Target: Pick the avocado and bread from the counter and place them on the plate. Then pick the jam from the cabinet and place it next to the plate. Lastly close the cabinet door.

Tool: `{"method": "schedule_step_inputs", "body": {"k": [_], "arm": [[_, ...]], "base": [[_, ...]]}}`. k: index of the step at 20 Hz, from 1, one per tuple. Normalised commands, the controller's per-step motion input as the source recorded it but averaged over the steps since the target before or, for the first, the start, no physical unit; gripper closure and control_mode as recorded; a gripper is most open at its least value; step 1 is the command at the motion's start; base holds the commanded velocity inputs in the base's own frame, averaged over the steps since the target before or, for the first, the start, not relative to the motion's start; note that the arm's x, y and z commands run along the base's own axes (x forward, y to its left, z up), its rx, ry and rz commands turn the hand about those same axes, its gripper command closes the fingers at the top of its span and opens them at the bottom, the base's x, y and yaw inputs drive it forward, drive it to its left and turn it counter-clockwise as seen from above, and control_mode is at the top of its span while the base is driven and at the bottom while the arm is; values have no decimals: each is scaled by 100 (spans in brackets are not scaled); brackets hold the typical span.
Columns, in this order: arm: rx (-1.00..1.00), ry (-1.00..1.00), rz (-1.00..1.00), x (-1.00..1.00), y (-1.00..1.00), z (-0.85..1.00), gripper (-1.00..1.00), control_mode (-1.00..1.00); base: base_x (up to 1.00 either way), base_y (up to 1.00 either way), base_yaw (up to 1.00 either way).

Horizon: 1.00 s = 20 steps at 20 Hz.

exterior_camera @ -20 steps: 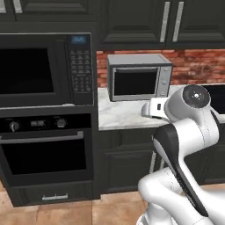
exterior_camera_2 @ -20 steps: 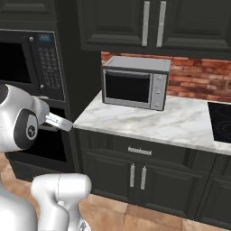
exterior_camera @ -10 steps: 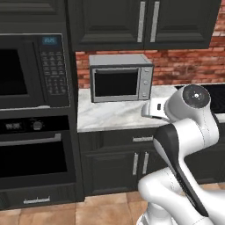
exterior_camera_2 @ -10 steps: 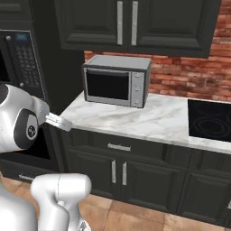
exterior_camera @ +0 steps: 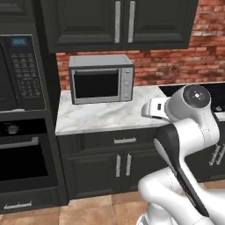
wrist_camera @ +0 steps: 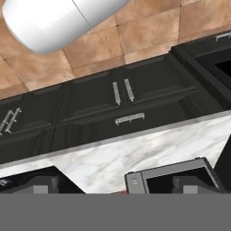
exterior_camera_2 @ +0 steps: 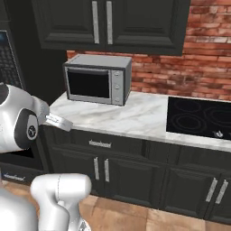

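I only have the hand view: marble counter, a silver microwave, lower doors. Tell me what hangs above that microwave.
Observer: A dark wall cabinet, both doors shut, two silver bar handles side by side.
Operator: Now give me what's behind the microwave.
Observer: A red brick wall runs along the back of the counter.
Operator: Report what stands in the tall column beside the counter.
Observer: A black built-in microwave with a keypad, above an oven.
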Motion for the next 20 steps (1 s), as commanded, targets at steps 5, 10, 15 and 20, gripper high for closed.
{"method": "schedule_step_inputs", "body": {"k": [5,10,15,20], "arm": [[0,0,0,0,0,0,-100,100],[0,0,0,0,0,0,-100,100],[0,0,0,0,0,0,-100,100],[0,0,0,0,0,0,-100,100]], "base": [[23,-36,-18],[28,-27,-22],[36,-38,-18],[41,-55,-14]]}}
